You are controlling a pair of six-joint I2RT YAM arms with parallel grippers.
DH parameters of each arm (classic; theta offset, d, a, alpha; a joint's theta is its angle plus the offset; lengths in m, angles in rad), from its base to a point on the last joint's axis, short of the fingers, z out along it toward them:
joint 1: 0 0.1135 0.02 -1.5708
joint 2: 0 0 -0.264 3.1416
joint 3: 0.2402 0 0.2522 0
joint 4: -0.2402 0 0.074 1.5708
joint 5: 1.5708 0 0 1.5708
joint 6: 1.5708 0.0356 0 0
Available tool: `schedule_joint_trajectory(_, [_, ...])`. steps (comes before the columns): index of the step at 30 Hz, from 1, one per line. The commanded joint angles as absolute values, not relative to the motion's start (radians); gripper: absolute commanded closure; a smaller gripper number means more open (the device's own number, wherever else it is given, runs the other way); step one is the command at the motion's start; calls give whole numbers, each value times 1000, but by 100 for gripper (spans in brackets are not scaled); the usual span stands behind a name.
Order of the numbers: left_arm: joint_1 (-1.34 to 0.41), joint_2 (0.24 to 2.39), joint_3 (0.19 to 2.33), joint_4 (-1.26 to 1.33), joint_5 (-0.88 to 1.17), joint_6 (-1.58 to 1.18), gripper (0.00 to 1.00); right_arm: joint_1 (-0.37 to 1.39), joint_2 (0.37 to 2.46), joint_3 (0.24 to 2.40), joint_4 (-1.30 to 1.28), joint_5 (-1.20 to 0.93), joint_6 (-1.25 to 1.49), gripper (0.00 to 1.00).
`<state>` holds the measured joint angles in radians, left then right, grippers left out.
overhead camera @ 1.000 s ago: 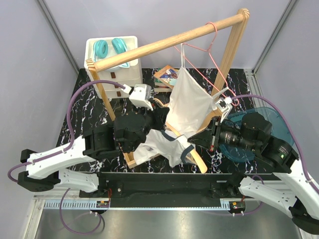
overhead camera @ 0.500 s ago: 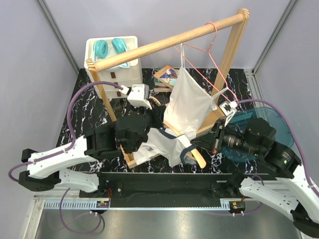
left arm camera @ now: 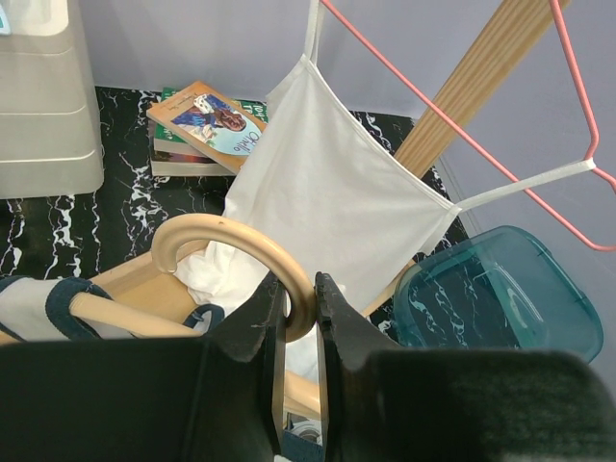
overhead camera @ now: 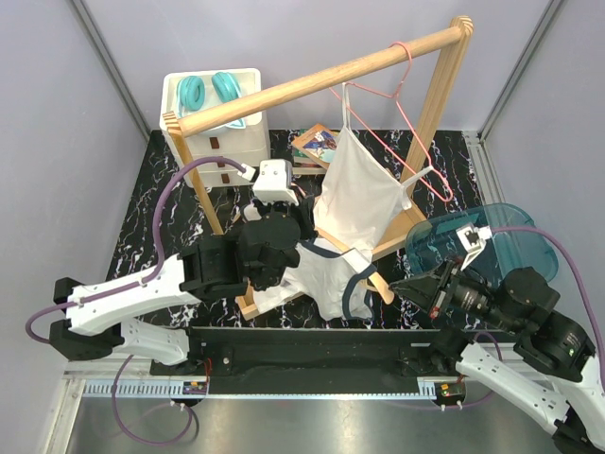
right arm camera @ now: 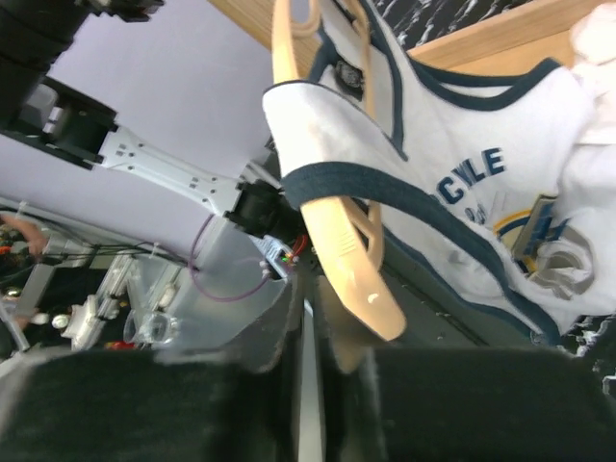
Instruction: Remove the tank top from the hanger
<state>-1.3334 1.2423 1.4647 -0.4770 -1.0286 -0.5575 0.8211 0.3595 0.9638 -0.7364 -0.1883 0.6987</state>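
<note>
- Gripping the wooden hanger (left arm camera: 231, 231) by its curved hook, the left end effector (left arm camera: 296, 289) is closed narrowly on it, in front of the wooden rack (overhead camera: 312, 80).
- The tank top (overhead camera: 326, 279) hangs on that hanger at the rack's base.
- The right end effector (overhead camera: 402, 284) is fully closed and empty, right of the rack's base.

Tank top (overhead camera: 326, 276): on its hanger (overhead camera: 380, 287), low before the rack (overhead camera: 312, 81), between my claws.
My left claw (left arm camera: 300, 289): astride the hanger's hook.
My right claw (right arm camera: 310, 332): just beside the hanger's tip.
Drawers (overhead camera: 227, 132): back left.
Books (overhead camera: 317, 144): behind the rack.
Tub (overhead camera: 501, 232): far right.
</note>
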Motion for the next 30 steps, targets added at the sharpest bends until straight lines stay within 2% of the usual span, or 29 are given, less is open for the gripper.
schedule_joint_trajectory(1, [-1335, 1241, 1519, -413, -1077, -557, 100, 827, 385, 983, -742, -91, 720, 66])
schedule_joint_trajectory(2, [-1335, 1238, 1516, -414, -1075, -561, 100, 827, 408, 998, -742, -92, 694, 58])
schedule_joint_trajectory(6, [-1335, 1230, 1497, -414, -1072, -569, 100, 828, 538, 1083, -755, -109, 650, 50])
schedule_joint_trajectory(10, [-1335, 1232, 1490, -413, -1074, -572, 100, 827, 572, 1100, -755, -118, 629, 36])
schedule_joint_trajectory(13, [-1335, 1238, 1491, -413, -1078, -568, 100, 827, 604, 1112, -756, -130, 586, 35])
schedule_joint_trajectory(16, [-1335, 1239, 1494, -414, -1081, -564, 100, 827, 650, 1137, -758, -147, 557, 41])
schedule_joint_trajectory(17, [-1335, 1239, 1493, -413, -1080, -565, 100, 828, 663, 1144, -755, -147, 552, 47])
schedule_joint_trajectory(21, [-1335, 1238, 1488, -413, -1071, -568, 100, 827, 666, 1143, -749, -144, 551, 60])
schedule_joint_trajectory(24, [-1335, 1238, 1488, -414, -1069, -569, 100, 828, 660, 1134, -744, -159, 552, 66])
schedule_joint_trajectory(26, [-1335, 1238, 1489, -413, -1069, -568, 100, 827, 658, 1120, -733, -169, 557, 66])
schedule_joint_trajectory(30, [-1335, 1239, 1493, -413, -1074, -561, 100, 827, 650, 1103, -726, -176, 568, 85])
